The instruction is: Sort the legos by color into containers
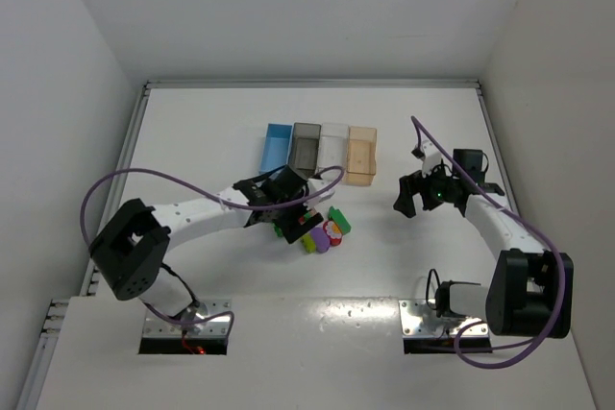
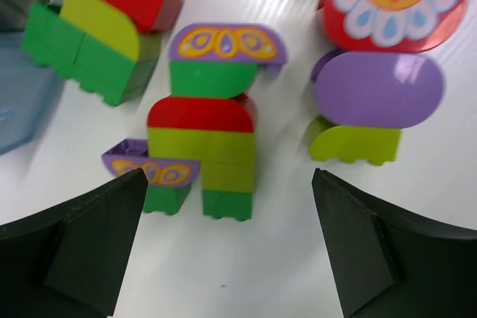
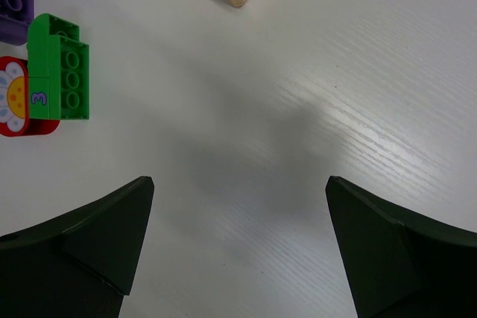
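We see the legos (image 1: 322, 232) heaped on the desk (image 1: 192, 141), none in the containers (image 1: 306, 153): sorting looks unstarted. Our left gripper (image 2: 229, 180) gapes over them; right gripper (image 3: 238, 184) gapes, empty

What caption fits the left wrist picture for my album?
Open left gripper hovers above colourful legos on a white table.

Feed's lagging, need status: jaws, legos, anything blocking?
Left gripper jaws open, low over the legos. Right gripper jaws open, empty, off to the side. Pile lies short of the bins. Nothing blocking.
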`<act>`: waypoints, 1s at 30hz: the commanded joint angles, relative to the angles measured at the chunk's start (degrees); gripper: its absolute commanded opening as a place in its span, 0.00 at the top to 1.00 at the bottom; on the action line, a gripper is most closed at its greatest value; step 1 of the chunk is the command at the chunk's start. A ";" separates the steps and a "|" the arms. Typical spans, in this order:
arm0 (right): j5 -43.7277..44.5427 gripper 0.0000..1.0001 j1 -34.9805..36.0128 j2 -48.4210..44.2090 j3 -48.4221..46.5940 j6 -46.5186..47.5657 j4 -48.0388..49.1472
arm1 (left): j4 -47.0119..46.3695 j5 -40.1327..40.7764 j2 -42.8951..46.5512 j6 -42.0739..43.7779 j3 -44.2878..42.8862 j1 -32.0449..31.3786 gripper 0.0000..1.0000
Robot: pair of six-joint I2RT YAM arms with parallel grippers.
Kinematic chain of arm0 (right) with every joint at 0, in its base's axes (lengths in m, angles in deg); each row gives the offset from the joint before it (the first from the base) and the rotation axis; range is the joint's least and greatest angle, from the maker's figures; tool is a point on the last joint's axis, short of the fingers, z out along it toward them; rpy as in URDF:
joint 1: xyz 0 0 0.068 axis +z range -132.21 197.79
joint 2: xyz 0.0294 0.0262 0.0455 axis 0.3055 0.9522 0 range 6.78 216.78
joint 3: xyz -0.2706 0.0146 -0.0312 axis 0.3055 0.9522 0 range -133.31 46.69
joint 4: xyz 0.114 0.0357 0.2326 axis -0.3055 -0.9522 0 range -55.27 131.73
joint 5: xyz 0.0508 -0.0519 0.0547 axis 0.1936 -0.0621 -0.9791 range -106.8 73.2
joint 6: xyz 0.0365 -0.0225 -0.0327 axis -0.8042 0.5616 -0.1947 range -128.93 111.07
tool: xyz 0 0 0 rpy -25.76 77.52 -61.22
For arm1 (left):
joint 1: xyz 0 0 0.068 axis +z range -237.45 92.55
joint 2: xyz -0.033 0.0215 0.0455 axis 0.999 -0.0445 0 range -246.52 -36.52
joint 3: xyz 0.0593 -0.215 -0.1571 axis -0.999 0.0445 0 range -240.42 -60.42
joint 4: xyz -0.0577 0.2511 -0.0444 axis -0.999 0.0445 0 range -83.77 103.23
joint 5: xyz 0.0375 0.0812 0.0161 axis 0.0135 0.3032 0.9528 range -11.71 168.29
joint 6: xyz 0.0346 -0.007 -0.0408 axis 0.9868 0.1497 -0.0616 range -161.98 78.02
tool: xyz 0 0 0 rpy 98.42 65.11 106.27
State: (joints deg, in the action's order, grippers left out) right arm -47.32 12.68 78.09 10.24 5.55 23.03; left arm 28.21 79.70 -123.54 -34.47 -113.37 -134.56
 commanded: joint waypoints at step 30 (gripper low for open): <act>-3.23 0.00 -0.17 1.82 -0.47 2.57 -0.11 | -1.95 -1.14 -1.39 7.96 0.39 14.33 0.10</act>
State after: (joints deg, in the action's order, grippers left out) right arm -48.57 12.68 79.75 10.24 6.73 21.92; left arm 26.29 79.79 -124.06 -27.65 -110.94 -121.82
